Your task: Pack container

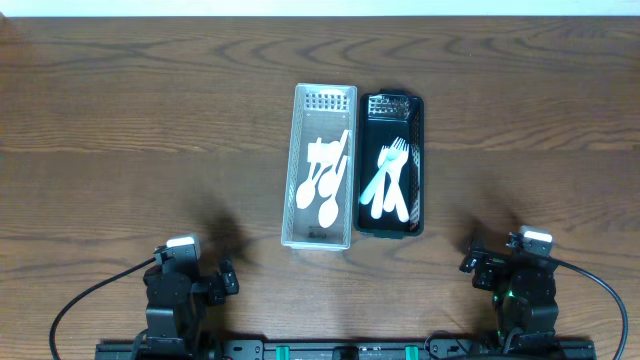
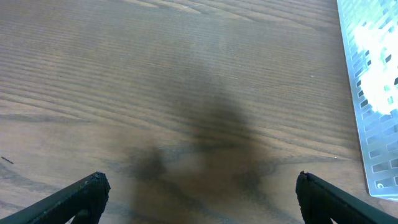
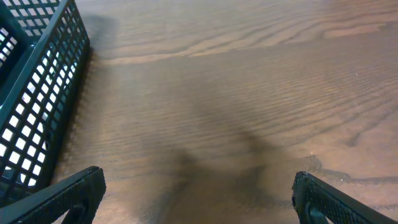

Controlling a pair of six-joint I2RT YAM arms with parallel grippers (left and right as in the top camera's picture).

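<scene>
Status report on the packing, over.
Open, empty: left gripper, right gripper. In white basket, spoons; in black basket, forks. Nothing blocking.

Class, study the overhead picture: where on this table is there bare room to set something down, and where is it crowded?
Bare table lies left of the white basket of spoons, right of the black basket of forks, and along the near edge. Crowded: the baskets sit close side by side.
</scene>
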